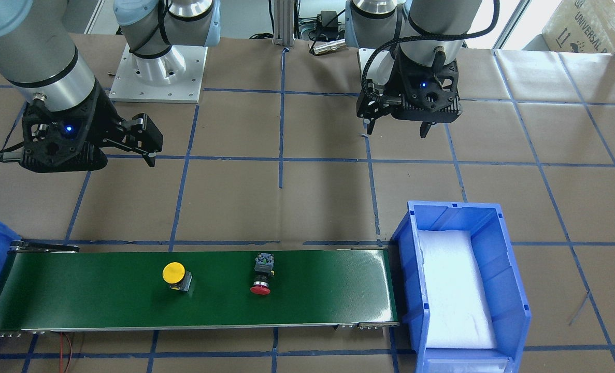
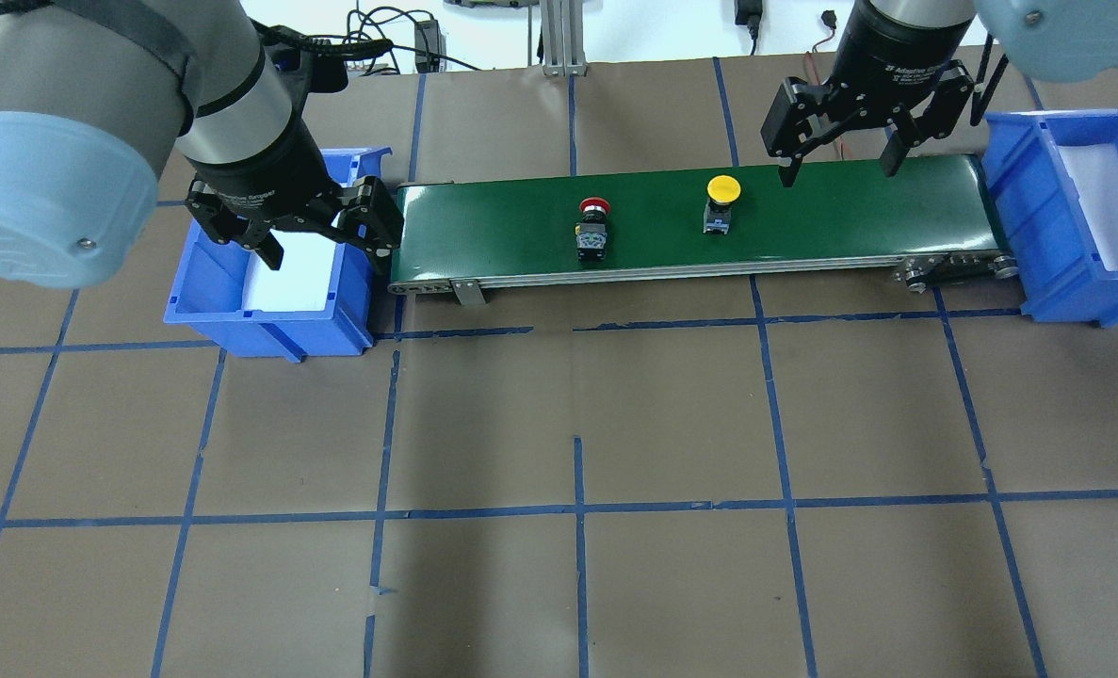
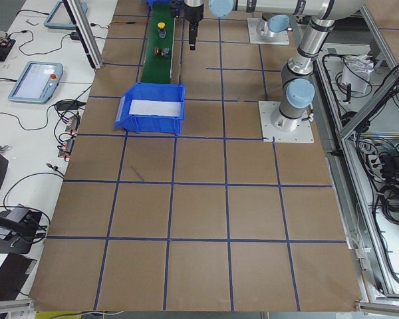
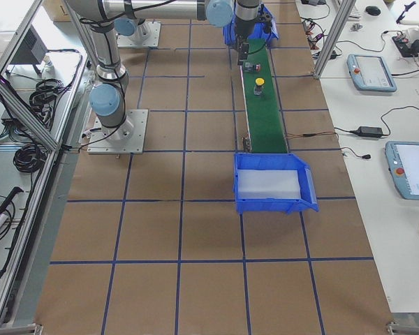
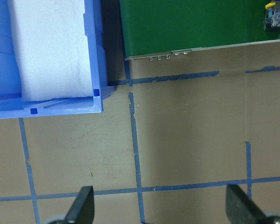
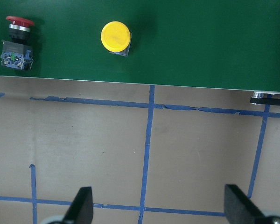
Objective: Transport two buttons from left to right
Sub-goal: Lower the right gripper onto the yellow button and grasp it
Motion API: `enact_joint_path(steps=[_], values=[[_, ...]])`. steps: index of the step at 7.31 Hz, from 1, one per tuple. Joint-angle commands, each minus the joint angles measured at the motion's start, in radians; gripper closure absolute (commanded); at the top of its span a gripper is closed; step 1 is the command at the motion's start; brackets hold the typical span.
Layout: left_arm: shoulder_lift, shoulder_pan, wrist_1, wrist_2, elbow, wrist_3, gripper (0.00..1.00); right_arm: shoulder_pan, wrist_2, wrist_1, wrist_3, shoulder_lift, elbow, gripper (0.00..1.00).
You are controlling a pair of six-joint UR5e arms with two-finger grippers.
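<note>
Blue-taped brown table [image 2: 672, 414] carries a green conveyor [image 2: 850, 226].

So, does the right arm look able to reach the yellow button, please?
Probably yes: the right gripper hangs open near the yellow button, which stands uncovered on the conveyor belt, apart from the red button.

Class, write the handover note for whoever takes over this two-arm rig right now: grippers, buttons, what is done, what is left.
Left gripper: open, empty, near the left bin.
Right gripper: open, empty, above the belt's right part.
Both buttons lie on the green belt. The yellow button is about mid-belt, the red button nearer the left end.
Done: both buttons are out of the left bin.
Left: get both into the right bin, which shows only its white pad.
</note>
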Motion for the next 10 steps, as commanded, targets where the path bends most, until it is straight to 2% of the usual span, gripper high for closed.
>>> enact_joint_path(steps=[1,3,5,8,9,10], values=[[0.0,0.0,-0.001,0.0,0.0,0.0,0.0,-0.001,-0.003,-0.002,0.0,0.0,-0.001,0.0],[0.001,0.0,-0.001,0.0,0.0,0.0,0.0,-0.003,0.012,-0.025,-0.007,0.032,-0.006,0.0],[0.001,0.0,-0.003,0.0,0.0,0.0,0.0,-0.001,0.009,-0.197,0.0,0.156,-0.02,0.0],[0.001,0.0,-0.004,0.0,0.0,0.0,0.0,-0.003,0.019,-0.38,0.005,0.342,-0.029,0.0],[0.001,0.0,-0.004,0.0,0.0,0.0,0.0,-0.001,0.016,-0.434,0.005,0.382,-0.027,0.0],[0.001,0.0,-0.006,0.0,0.0,0.0,0.0,-0.001,0.017,-0.437,0.005,0.408,-0.027,0.0]])
